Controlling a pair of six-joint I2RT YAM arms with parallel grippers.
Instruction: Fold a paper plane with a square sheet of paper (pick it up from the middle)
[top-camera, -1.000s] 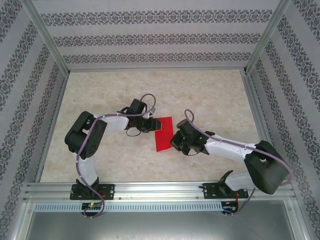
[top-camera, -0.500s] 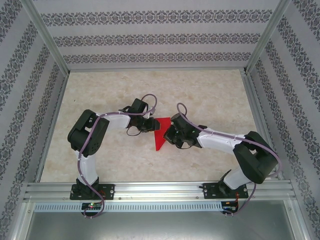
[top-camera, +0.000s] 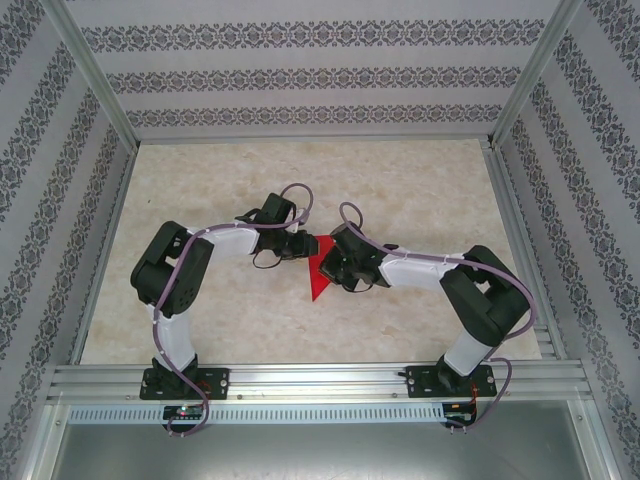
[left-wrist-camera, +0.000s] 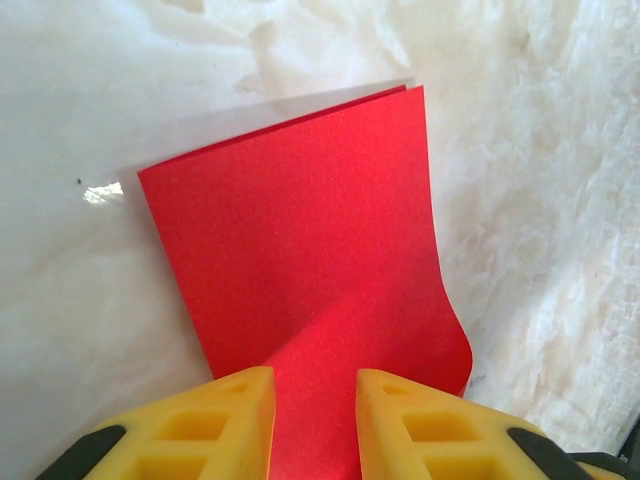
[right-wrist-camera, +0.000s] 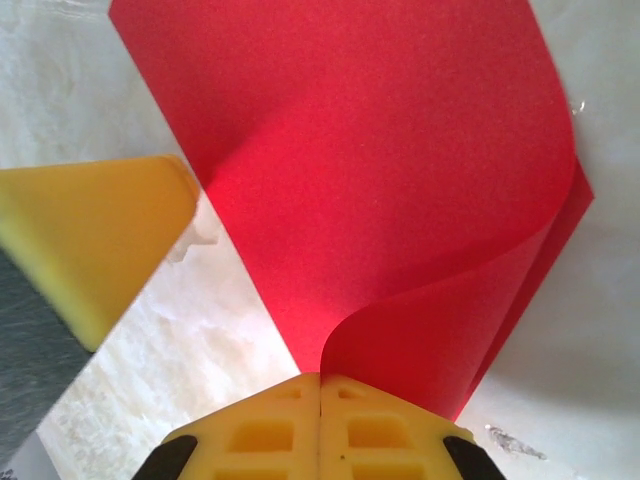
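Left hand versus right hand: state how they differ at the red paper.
The left hand has its fingers apart, red paper showing in the gap; the right hand has them shut, pinching its edge. Near the left hand the paper lies nearly flat; near the right it curls upward. Both have yellow fingers.

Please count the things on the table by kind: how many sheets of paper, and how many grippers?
red sheet of paper: 1
grippers: 2 (left gripper, right gripper)
Total: 3
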